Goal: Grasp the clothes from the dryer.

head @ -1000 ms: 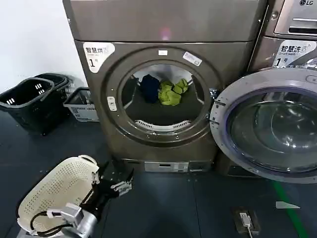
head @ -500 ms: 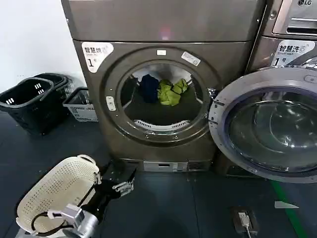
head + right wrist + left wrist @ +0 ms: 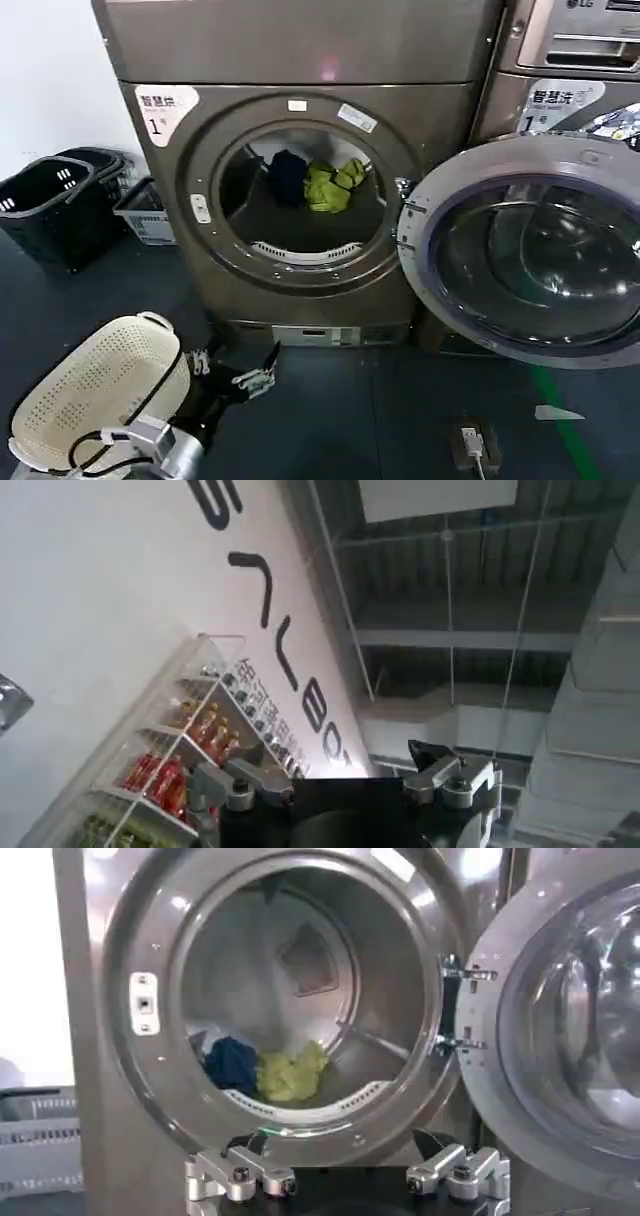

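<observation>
A dark floor (image 3: 380, 420) runs beneath a white wall (image 3: 50, 90). Against that wall stand black baskets (image 3: 50, 205), with a grey crate (image 3: 145, 212) just beside them. A green stripe (image 3: 560, 425) crosses the floor. In the right wrist view, shelves of bottles (image 3: 170, 770) line a lettered wall below an open ceiling (image 3: 450, 600).

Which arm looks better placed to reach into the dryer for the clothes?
Left, probably. The left gripper sits low before the dryer, jaws open, its wrist view facing the clothes through the porthole. The right gripper points up at a ceiling and shelves.
</observation>
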Controlling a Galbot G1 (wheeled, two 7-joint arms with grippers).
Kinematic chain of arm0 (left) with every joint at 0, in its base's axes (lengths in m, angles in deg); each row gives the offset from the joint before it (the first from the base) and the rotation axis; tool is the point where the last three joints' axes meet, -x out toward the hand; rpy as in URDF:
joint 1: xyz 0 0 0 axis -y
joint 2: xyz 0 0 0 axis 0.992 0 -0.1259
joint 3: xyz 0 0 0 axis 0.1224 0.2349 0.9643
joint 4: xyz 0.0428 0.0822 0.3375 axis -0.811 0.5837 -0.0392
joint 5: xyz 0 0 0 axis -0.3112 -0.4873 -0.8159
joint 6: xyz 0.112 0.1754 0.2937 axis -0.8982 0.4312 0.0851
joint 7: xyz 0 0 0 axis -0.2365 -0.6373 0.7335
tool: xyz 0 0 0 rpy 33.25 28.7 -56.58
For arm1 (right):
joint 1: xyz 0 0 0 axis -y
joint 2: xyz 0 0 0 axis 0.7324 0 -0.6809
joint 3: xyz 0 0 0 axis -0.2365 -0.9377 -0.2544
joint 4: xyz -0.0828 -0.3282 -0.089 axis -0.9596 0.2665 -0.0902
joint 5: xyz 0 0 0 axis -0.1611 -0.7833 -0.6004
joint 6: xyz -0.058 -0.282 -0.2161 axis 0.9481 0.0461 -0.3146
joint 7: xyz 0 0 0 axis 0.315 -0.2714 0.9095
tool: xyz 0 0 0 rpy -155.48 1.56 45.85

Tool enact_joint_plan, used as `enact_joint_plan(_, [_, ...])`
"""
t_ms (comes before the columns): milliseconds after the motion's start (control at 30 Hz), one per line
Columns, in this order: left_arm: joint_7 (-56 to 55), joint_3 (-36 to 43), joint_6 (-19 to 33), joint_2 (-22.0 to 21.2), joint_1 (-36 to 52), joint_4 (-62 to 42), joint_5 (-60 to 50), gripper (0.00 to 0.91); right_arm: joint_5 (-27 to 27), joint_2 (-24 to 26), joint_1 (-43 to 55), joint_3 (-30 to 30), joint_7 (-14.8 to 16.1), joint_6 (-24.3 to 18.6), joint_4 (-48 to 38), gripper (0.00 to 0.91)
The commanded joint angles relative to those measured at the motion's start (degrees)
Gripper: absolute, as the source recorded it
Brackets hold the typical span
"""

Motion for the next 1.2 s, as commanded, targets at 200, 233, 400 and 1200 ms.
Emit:
enact_joint_plan(200, [-0.04, 0.54, -0.02, 0.04, -0.08, 0.39, -0.50, 0.907, -0.38, -0.30, 0.23, -0.07, -0.09, -0.67, -0.43, 0.907])
enact_joint_plan(233, [-0.02, 0.53, -0.02, 0.03, -0.06, 0.34, -0.46, 0.907, -0.39, -0.24, 0.27, -0.02, -0.03, -0.68, -0.52, 0.907])
enact_joint_plan(400, [0.18, 0.63, -0.09, 0.20, -0.07, 0.63, -0.19, 0.907, -0.46, -0.49, 0.26, 0.17, 0.27, -0.88, -0.65, 0.907])
enact_joint_plan(1200, [-3.33, 2.51, 0.15, -0.24, 0.12, 0.33, -5.10, 0.907, -1.61, 0.29, -0.07, 1.19, -2.41, -1.40, -1.66, 0.907])
